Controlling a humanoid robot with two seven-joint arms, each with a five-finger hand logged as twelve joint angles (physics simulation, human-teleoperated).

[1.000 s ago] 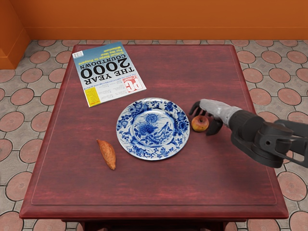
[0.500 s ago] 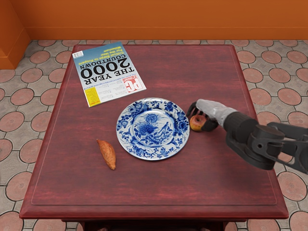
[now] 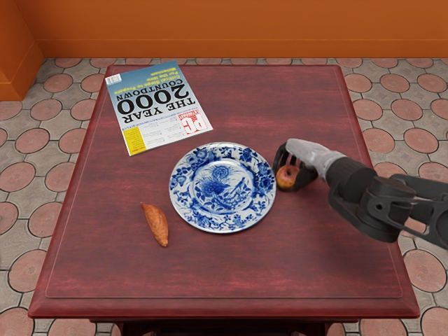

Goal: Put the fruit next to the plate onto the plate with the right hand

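A blue-and-white patterned plate (image 3: 185, 203) lies in the middle of the dark red table. Just off its right rim sits a small reddish-orange apple (image 3: 284, 178). My right hand (image 3: 290, 170) comes in from the right edge, and its dark fingers (image 3: 281, 155) are curled around the apple from behind and from the right. The apple looks to be at table level beside the plate. An orange sweet potato (image 3: 155, 223) lies to the left of the plate, near its lower rim. No left arm shows.
A magazine (image 3: 157, 105) reading "The Year 2000 Countdown" lies at the back left of the table (image 3: 231, 273). Tiled floor surrounds the table, and an orange wall runs along the back.
The right hand's fingers have curled in around the apple. The forearm has shifted slightly left and up. The apple has barely moved.
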